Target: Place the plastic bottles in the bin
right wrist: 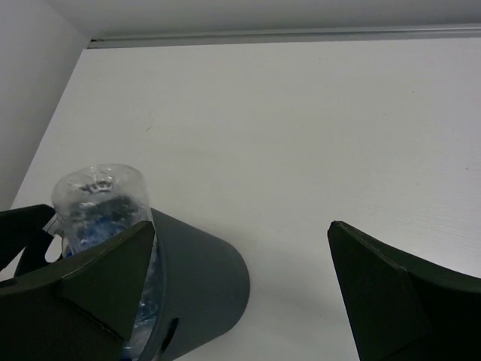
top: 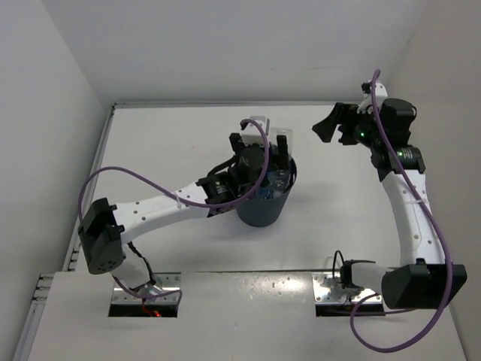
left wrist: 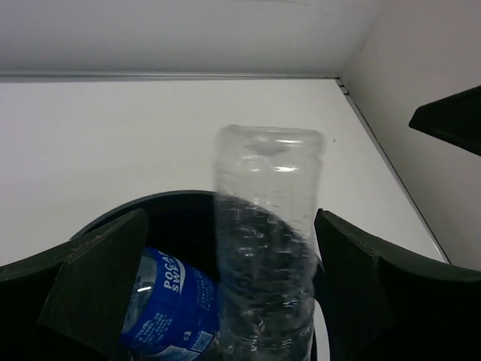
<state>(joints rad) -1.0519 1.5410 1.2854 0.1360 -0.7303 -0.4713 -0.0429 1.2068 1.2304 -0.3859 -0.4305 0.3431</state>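
Note:
The dark grey bin [top: 263, 210] stands mid-table. My left gripper [top: 261, 147] hangs over its mouth, open. A clear plastic bottle [left wrist: 267, 226] is upright between the spread fingers, base up and motion-blurred, with its lower part inside the bin [left wrist: 150, 201]. A gap shows on its left side. Another bottle with a blue label [left wrist: 169, 301] lies inside the bin. My right gripper [top: 331, 128] is open and empty, off to the far right above the table. In the right wrist view, the clear bottle [right wrist: 98, 195] sticks out of the bin [right wrist: 203, 286].
White walls close in the table on the left, back and right. A purple cable [top: 252, 124] loops over the left wrist near the bin.

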